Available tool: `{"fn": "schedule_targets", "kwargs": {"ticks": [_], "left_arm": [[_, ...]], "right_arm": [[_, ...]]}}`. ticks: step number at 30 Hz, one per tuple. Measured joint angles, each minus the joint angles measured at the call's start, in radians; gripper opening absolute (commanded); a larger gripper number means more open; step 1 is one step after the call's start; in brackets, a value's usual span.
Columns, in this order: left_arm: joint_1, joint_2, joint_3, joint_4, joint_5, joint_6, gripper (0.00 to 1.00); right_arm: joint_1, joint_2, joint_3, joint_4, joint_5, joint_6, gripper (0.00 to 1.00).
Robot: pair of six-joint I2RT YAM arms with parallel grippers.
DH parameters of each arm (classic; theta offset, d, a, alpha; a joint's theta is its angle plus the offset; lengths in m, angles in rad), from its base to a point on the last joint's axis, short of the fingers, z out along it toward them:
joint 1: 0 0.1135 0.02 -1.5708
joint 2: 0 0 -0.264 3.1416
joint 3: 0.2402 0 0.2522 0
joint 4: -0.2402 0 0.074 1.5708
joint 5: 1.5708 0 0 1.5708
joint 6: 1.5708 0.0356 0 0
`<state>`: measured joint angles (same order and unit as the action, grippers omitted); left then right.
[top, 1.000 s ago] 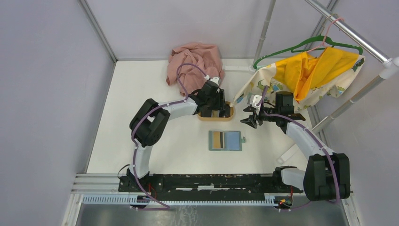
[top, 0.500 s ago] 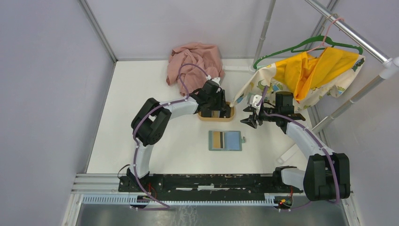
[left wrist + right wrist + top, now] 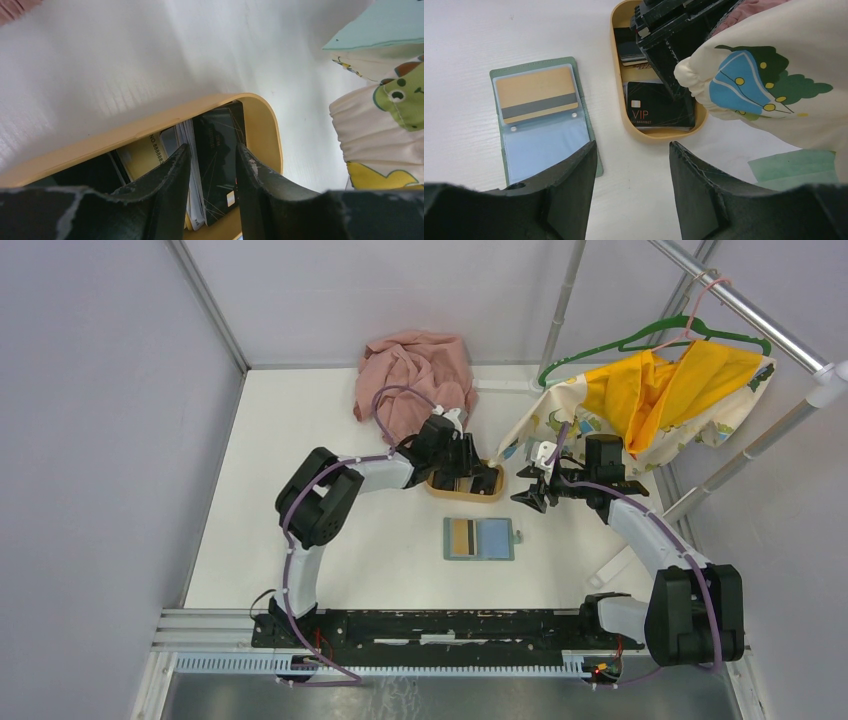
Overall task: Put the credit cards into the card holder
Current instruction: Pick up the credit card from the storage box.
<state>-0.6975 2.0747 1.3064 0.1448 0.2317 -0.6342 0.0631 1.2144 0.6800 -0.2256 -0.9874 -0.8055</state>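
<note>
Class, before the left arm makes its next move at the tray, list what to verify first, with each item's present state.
1. Card holder lies open, lower pocket free: ok.
2. Gold card sits in its upper pocket: ok.
3. Left hand straddles a black card in the tray: ok.
4. Grip on that card secure: cannot tell.
5. Right hand open, empty, apart from holder: ok.
</note>
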Motion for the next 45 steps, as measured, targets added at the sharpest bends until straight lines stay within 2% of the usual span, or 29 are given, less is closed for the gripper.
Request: {"fn": "schedule_targets", "kwargs": {"ticks": [12,19,33,45], "left_arm": [[0.019,-0.009,-0.092,0.211,0.132,-0.095,0.37],[0.021,-0.009,-0.096,0.274,0.186,-0.117,0.37],[0.022,-0.009,-0.096,0.331,0.278,-0.135,0.36],[0.02,0.021,-0.029,0.259,0.294,-0.133,0.38]], "right_arm": [[0.0,0.008,0.0,0.0,0.0,0.0,0.61],[0.0,0.008,0.0,0.0,0.0,0.0,0.61],[0.0,0.011,0.0,0.0,0.0,-0.001,0.61],[-0.001,0.016,0.0,0.0,0.0,-0.001,0.61]]}}
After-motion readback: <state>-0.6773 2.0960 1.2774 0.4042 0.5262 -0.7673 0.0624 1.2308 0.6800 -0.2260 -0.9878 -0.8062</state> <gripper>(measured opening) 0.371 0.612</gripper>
